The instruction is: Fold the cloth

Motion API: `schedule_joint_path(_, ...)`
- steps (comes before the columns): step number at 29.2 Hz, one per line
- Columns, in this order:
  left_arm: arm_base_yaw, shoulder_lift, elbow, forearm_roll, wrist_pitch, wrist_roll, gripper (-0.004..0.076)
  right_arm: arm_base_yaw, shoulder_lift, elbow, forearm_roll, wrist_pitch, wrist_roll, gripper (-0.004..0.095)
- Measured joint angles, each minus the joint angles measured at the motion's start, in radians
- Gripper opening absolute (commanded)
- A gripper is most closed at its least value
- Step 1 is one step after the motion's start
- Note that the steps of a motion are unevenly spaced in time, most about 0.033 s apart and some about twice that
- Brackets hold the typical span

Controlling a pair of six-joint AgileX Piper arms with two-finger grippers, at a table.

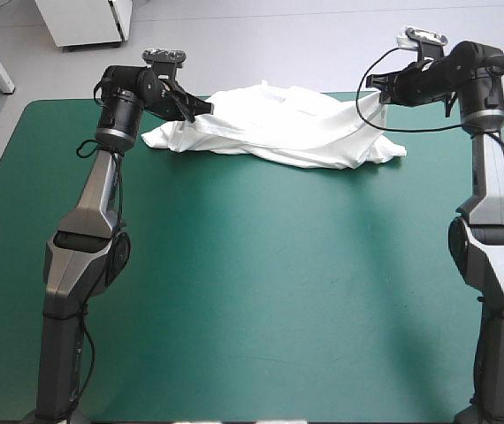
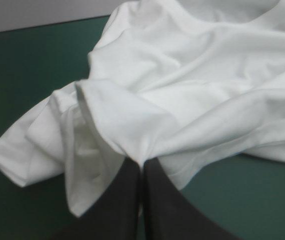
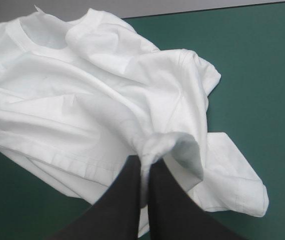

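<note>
T-shirt (image 1: 283, 132), crumpled, near far edge of teal-green cover (image 1: 252, 291)

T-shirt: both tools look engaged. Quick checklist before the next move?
1. Grip, left tool shut on the T-shirt: ok.
2. Grip, right tool shut on the T-shirt: ok.
3. Grips at opposite ends of the T-shirt: ok, per the high view.
4. Single layer pinched in each tool: cannot tell; folds bunch at both tips.
5. T-shirt spread flat: not ok; crumpled and creased.
6. T-shirt wholly inside the far edge of the teal-green cover: cannot tell.
</note>
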Motion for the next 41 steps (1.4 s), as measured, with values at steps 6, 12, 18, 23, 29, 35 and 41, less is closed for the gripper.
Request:
schedule_joint_path(6,0.0,0.001,0.005,0.052,0.028,0.0,-0.0022,0.067,-0.035,0.124,-0.129,0.0,-0.022,-0.0003)
schedule_joint_path(12,-0.008,0.001,0.009,0.039,0.028,0.0,-0.0022,0.073,-0.124,0.381,-0.149,0.0,-0.022,-0.0003)
schedule_joint_path(18,-0.044,-0.068,0.152,0.038,0.028,0.001,-0.0022,0.073,-0.243,0.552,-0.165,-0.002,-0.022,-0.0003)
schedule_joint_path(23,-0.049,-0.223,0.466,0.038,0.008,0.007,-0.0022,0.073,-0.353,0.694,-0.185,-0.005,-0.014,-0.0003)
schedule_joint_path(29,-0.048,-0.512,0.966,0.037,-0.181,0.003,-0.0022,0.072,-0.484,0.932,-0.196,-0.014,-0.011,-0.0003)
schedule_joint_path(35,-0.048,-0.767,1.41,0.032,-0.279,0.003,-0.0022,0.072,-0.661,1.226,-0.209,-0.036,-0.014,-0.0003)
schedule_joint_path(41,-0.049,-0.997,1.72,-0.03,-0.307,0.007,-0.0022,0.072,-0.874,1.536,-0.225,-0.062,-0.023,-0.0003)
